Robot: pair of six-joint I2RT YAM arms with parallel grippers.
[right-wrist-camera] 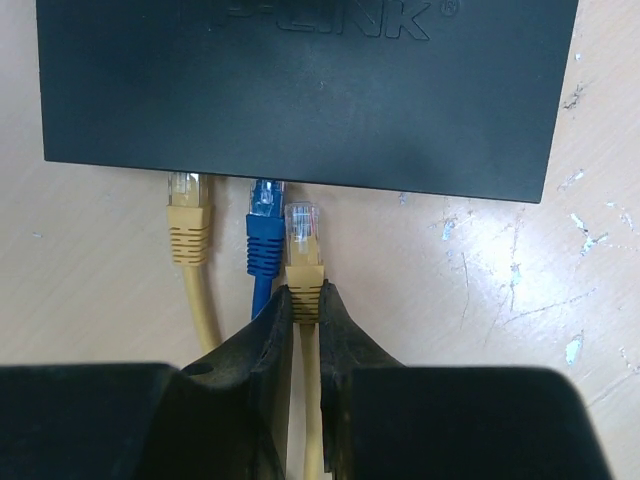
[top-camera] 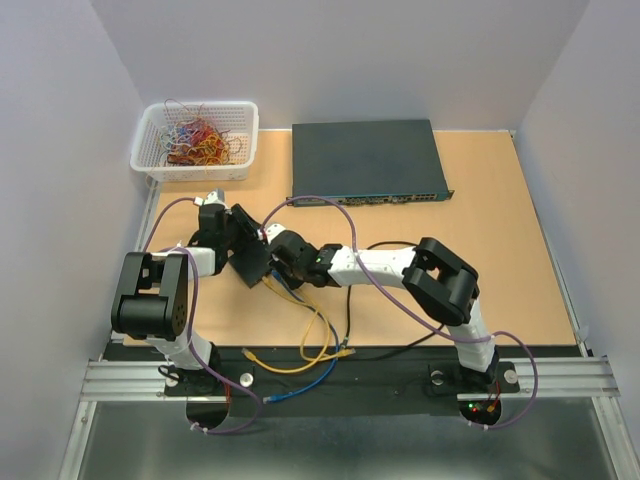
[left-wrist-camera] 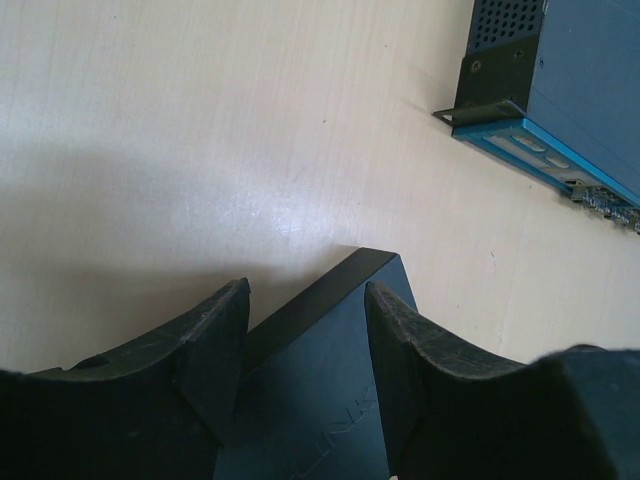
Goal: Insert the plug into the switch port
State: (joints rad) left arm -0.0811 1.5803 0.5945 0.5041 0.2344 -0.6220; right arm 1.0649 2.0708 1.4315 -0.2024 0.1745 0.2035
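Observation:
A small flat black switch box (right-wrist-camera: 300, 90) lies on the table, and its port row along the near edge faces my right gripper; the sockets themselves are hidden under the lid. One yellow plug (right-wrist-camera: 188, 215) and a blue plug (right-wrist-camera: 265, 225) sit in ports. My right gripper (right-wrist-camera: 305, 295) is shut on the boot of a second yellow plug (right-wrist-camera: 303, 225). Its clear tip stands just short of the box edge, right of the blue one. My left gripper (left-wrist-camera: 305, 300) is part open across the far end of the box (left-wrist-camera: 320, 400). From above, both grippers (top-camera: 240, 250) (top-camera: 278, 255) meet at the box (top-camera: 252, 265).
The large dark grey-blue rack switch (top-camera: 365, 160) stands at the back, with its corner (left-wrist-camera: 560, 90) close to the left wrist. A white basket (top-camera: 195, 140) of coloured wires is at the back left. Loose yellow and blue cables (top-camera: 300, 355) trail to the front edge.

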